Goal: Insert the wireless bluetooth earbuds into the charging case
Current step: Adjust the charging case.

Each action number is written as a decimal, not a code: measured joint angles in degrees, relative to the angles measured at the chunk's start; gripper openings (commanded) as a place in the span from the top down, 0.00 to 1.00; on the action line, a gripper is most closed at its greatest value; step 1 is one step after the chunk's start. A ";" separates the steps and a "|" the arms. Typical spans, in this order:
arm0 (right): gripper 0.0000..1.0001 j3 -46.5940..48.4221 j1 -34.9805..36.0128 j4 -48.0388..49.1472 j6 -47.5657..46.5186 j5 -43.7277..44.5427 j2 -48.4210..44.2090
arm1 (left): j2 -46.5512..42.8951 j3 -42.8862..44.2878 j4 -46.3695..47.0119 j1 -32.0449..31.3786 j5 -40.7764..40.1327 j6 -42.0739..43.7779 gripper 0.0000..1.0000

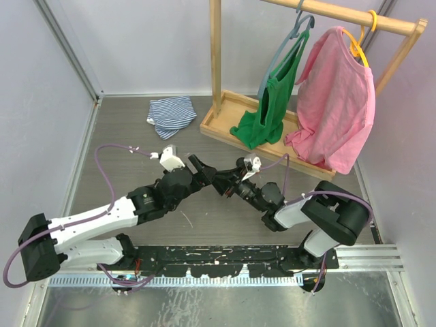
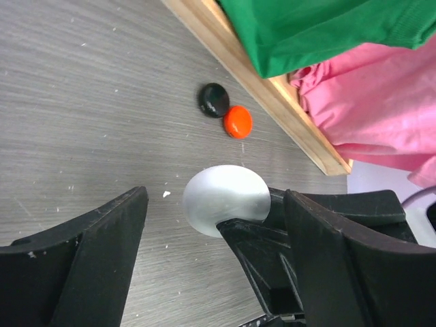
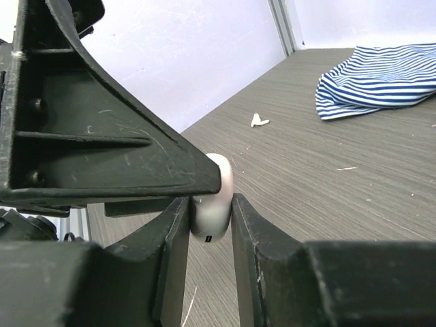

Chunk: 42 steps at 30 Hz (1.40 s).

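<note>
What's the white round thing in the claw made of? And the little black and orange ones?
The white case looks like smooth plastic with a soft satin sheen and rounded edges. The black and orange pieces are probably plastic too: solid colour, faintly shiny domed tops.

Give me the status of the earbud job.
Done: no bud can be seen in the case yet. In hand: the right gripper is shut on the white case, holding it between the open fingers of the left gripper. Left: the white earbuds lie on the table near the striped cloth; both need inserting.
</note>
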 measured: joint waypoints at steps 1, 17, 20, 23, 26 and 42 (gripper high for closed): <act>0.91 -0.13 -0.22 0.00 -0.02 -0.24 -0.33 | -0.61 -0.57 0.94 0.00 0.15 1.07 0.14; 0.91 -1.53 -7.74 0.04 3.85 -12.70 -5.81 | -12.50 -6.54 15.76 11.76 26.47 26.88 0.13; 0.91 -1.60 -9.73 0.11 5.73 -16.24 -7.39 | -14.12 -7.43 16.90 15.17 34.36 29.24 0.15; 0.90 -1.60 -11.37 0.17 7.52 -19.65 -8.55 | -14.97 -8.63 18.36 17.46 40.63 30.93 0.15; 0.90 -1.55 -12.55 0.20 9.38 -22.67 -9.64 | -15.21 -9.25 19.26 19.15 45.83 31.85 0.18; 0.88 2.14 -13.66 0.39 17.09 -32.57 -12.90 | -11.85 -10.93 30.25 20.63 60.26 31.65 0.52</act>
